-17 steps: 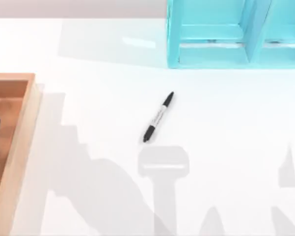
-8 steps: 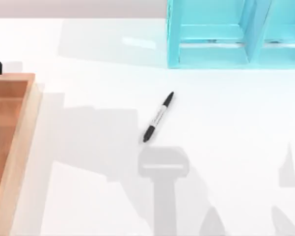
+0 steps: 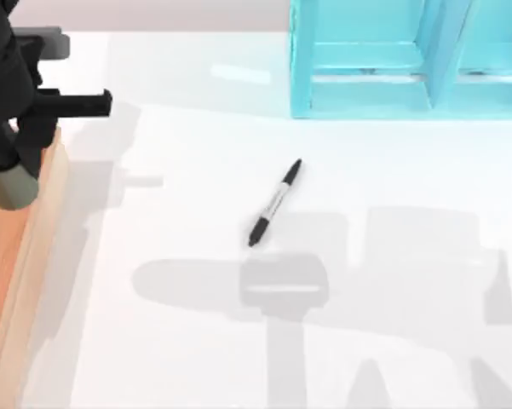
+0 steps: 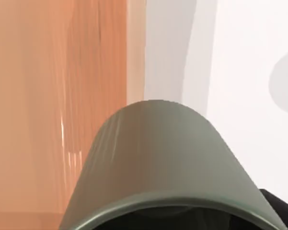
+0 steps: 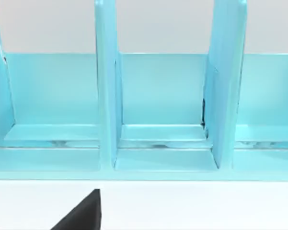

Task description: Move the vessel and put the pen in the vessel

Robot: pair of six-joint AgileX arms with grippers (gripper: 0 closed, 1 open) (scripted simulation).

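The vessel [image 3: 11, 184], a small olive-green cup, hangs over the right rim of the wooden tray [image 3: 34, 256] at the table's far left. My left gripper [image 3: 21, 149] is shut on it from above, with the black arm rising behind it. In the left wrist view the vessel [image 4: 158, 158] is close up, its dark mouth toward the camera, with the tray's rim [image 4: 134, 52] and white table beyond. The pen [image 3: 274, 203], black with a pale label band, lies slanted on the table's middle, well to the right of the vessel. My right arm faces the shelf; a black part of it [image 5: 81, 213] is at the frame's edge.
A turquoise shelf [image 3: 366, 60] with upright dividers stands at the back right, and its compartments [image 5: 158, 96] face the right wrist camera. White table surface lies between the tray and the pen. Arm shadows fall across the front of the table.
My left arm has come into view at the top left with the vessel held over the tray's rim; before, only a small black tip showed there. The pen has not moved.
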